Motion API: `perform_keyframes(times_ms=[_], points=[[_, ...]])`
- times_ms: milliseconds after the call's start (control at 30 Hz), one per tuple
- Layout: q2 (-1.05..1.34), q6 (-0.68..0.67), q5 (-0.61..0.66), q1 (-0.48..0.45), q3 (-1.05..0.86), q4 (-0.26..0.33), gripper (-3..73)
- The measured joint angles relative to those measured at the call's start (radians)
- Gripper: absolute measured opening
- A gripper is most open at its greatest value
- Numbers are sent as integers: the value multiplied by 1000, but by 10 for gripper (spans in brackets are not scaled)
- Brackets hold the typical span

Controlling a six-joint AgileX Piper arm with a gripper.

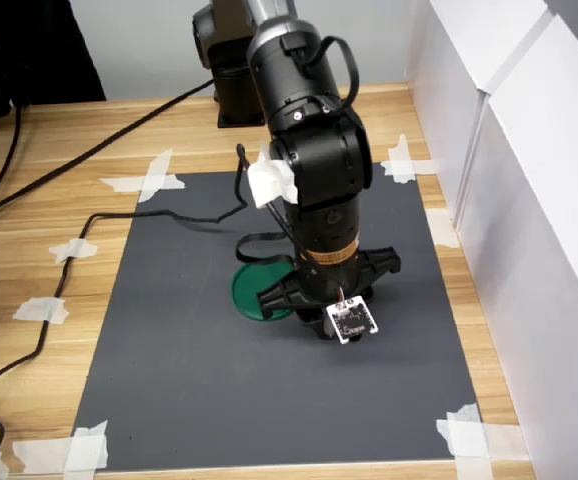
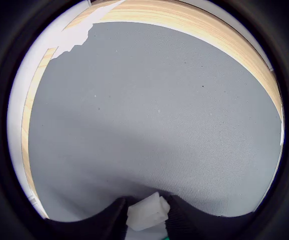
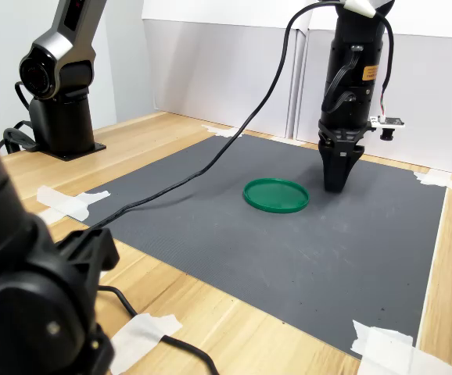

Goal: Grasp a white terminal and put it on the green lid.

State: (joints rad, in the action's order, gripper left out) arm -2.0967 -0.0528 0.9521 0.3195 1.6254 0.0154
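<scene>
Hand [image 2: 147, 220] closed on the white terminal [image 2: 148, 212]: small, stepped, glossy plastic block. Green lid [image 3: 276, 194]: flat, round, raised rim, at the hand's 9 o'clock in the second exterior view.

First exterior view: high, looking down. Second exterior view: low, side-on. Both share the mat [image 1: 199, 350] [image 3: 288, 242]. Wrist view: close above the mat.

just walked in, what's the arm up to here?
The Piper arm's gripper points straight down at the dark grey mat, beside the green lid, on the second exterior view's right of it. The wrist view shows the white terminal pinched between the fingers. The lid's visible surface looks bare, so the terminal appears grasped but not yet placed on it.
</scene>
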Motion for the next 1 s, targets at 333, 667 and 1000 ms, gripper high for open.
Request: perform_keyframes(times_ms=[333,667,1000], points=[[39,-12,36,0,0,3,284],[179,-66,78,-26,-113,3,284],[235,-95,23,-91,-261,-51,284]])
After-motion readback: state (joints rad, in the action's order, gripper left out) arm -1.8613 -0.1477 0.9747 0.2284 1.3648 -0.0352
